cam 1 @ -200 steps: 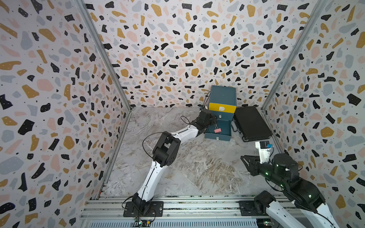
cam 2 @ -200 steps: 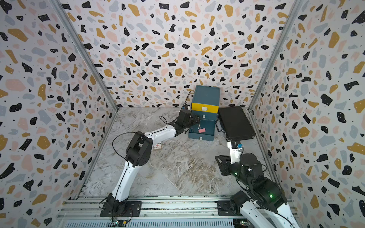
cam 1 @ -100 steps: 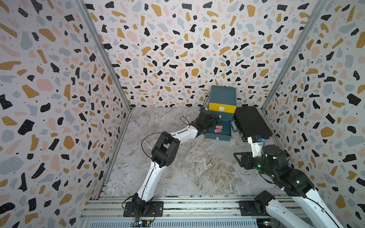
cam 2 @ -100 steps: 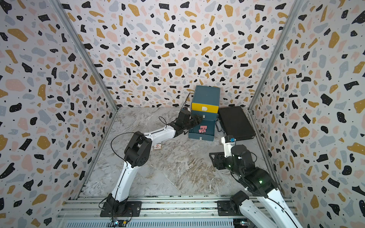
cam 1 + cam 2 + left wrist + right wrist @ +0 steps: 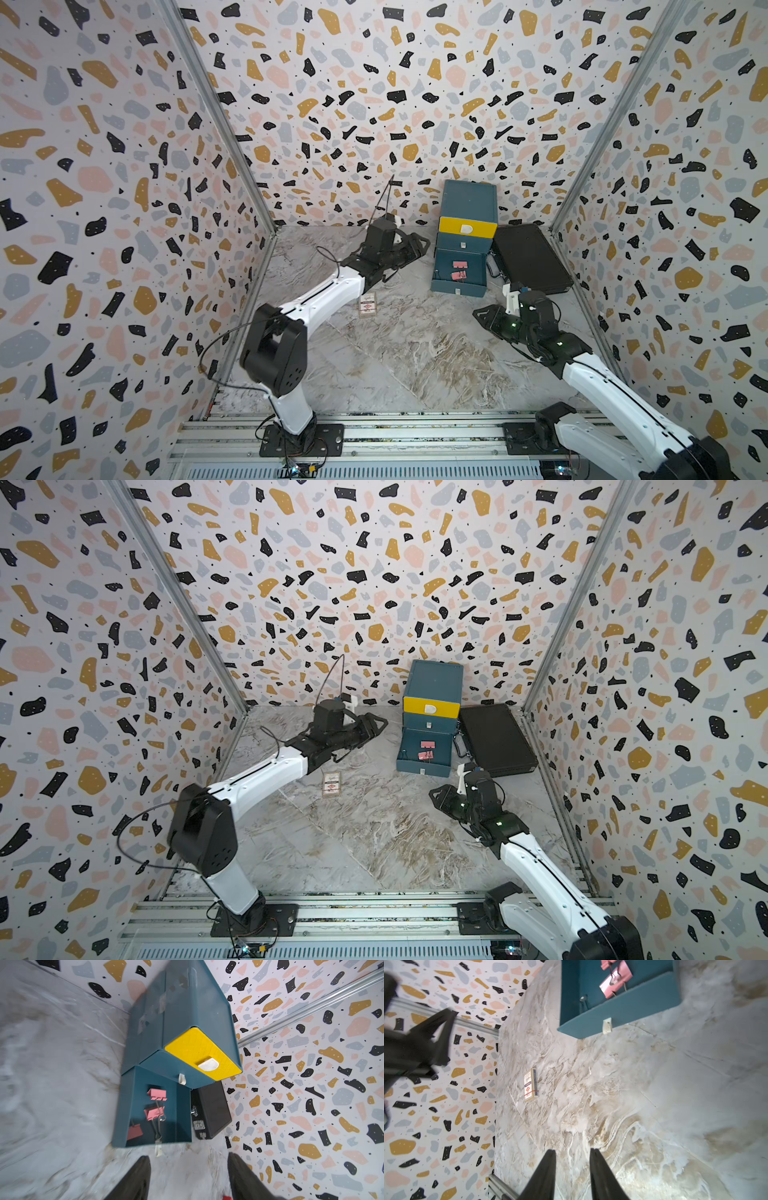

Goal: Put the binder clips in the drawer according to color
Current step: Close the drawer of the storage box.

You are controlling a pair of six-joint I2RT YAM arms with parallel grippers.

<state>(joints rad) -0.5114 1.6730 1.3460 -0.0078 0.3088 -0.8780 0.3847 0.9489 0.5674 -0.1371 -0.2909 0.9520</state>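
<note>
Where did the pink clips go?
In a top view the pink clips lie inside the pulled-out bottom drawer of the blue cabinet by the back wall, left of the black case.

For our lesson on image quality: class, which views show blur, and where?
Left wrist view: table and left gripper smeared, pink clips fairly crisp. Right wrist view: card box sharp, table partly soft. Both top views: drawer crisp, light even.

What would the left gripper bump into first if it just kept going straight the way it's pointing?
Most likely the pulled-out bottom drawer: the left gripper, open and empty, aims at its near end with only bare tabletop between. Depth is unclear, so this is a guess.
</note>
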